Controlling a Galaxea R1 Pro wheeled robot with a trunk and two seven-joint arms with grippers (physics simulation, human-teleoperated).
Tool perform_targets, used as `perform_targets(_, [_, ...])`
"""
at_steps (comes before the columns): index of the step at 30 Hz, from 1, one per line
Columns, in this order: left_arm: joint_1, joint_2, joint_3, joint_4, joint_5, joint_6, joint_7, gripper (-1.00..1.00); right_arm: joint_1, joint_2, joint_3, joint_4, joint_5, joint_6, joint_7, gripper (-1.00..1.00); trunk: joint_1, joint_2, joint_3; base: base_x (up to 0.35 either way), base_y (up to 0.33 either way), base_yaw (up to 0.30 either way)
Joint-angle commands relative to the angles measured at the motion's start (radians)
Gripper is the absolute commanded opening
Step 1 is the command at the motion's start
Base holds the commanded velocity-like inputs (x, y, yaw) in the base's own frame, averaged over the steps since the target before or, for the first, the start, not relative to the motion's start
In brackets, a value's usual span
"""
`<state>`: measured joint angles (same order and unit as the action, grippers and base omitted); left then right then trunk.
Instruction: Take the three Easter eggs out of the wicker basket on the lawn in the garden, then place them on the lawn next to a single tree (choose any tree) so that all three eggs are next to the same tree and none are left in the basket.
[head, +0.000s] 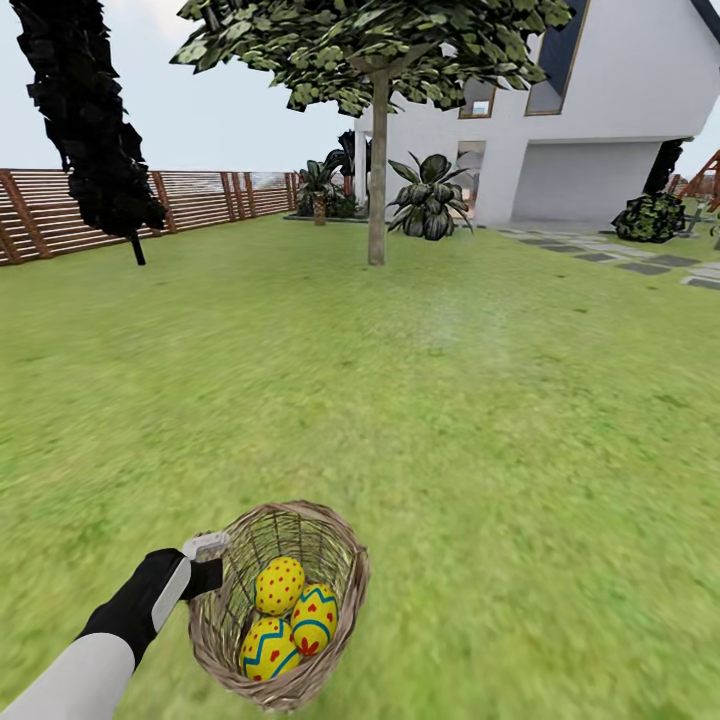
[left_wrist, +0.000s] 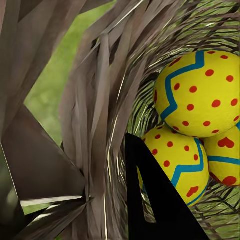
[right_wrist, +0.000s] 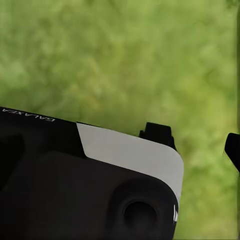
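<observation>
So, left to right — the left hand (head: 208, 568) is clamped on the near-left rim of the wicker basket (head: 345, 590), one dark finger (left_wrist: 150, 200) inside the weave, the basket tilted toward the camera. Three Easter eggs (head: 280, 585) are still inside, clustered just right of that hand. The right hand (right_wrist: 200, 142) hangs over bare lawn (head: 480, 400), fingertips spread apart, empty. The tree (head: 377, 170) stands well ahead, slightly right of the basket — likely the carry direction, the left arm nearer the load.
</observation>
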<state>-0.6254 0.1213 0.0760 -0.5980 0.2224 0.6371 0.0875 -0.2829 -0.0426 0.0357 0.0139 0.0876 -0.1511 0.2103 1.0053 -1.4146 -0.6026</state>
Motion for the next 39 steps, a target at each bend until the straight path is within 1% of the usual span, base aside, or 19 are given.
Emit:
perform_targets(1, [0.000,0.000,0.001,-0.002,0.017,0.004,0.008,-1.00,-0.001,0.000,0.003,0.002,0.009,-0.005,0.000,1.00,0.001,0.000,-0.001,0.329,0.000,0.000])
perform_targets(13, [0.000,0.000,0.001,-0.004,0.018,0.004,0.008,-1.00,-0.001,0.001,0.003,0.003,0.007,-0.002,0.000,1.00,0.001,0.000,-0.001,0.319,0.000,0.000])
perform_targets(33, [0.000,0.001,0.003,-0.004,0.018,0.004,0.008,-1.00,-0.001,0.001,0.003,0.002,0.008,-0.003,0.000,1.00,0.001,0.000,-0.001,0.010,0.000,0.000])
perform_targets(39, [0.000,0.003,0.005,-0.004,0.018,0.004,0.008,-1.00,-0.001,0.001,0.003,0.002,0.008,-0.003,0.000,1.00,0.001,0.000,-0.001,0.287,0.000,0.000])
